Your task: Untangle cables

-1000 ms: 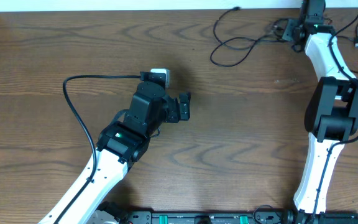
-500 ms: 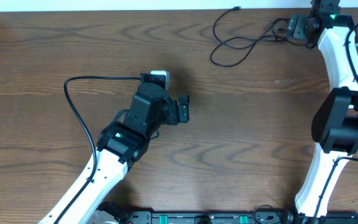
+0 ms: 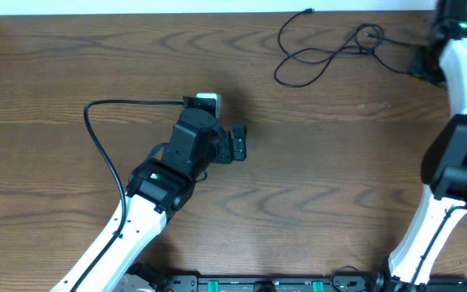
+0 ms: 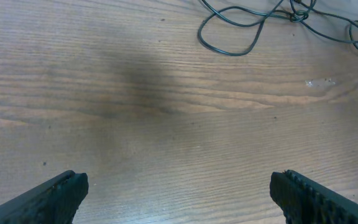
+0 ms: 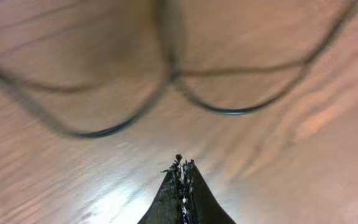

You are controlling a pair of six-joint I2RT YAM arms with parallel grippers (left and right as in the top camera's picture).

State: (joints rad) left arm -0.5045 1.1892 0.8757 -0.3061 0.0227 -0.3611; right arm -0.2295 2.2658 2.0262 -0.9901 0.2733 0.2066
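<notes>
**Right pincer clenched at the cable tangle, left pincer spread wide**

My right pincer is clenched. In its wrist view the two dark fingers press together to a single point, and I cannot tell whether any strand is caught between them. Just beyond that point, out of focus, lie the thin black cables. Their curved strands cross one another flat on the brown wood-grain bench.

From overhead, the right pincer sits at the right-hand end of the cables, and one strand runs up to it. Whether it touches that strand is too small for me to judge. The cables form a loose tangle of loops on the bench, with a small plug end on the far side of the tangle.

My left pincer is released and holds nothing. Its black fingers stand wide apart at the lower corners of the wrist view. In that view one loop of the cables lies well ahead, near the top edge.

Overhead, the left pincer is well apart from the tangle, to its left and on the near side. Further left of the tangle a small white block sits at the left arm's wrist, and I cannot tell whether it rests on the bench. A thicker black wire arcs out from there, furthest from the tangle, and curves back over the white arm.
</notes>
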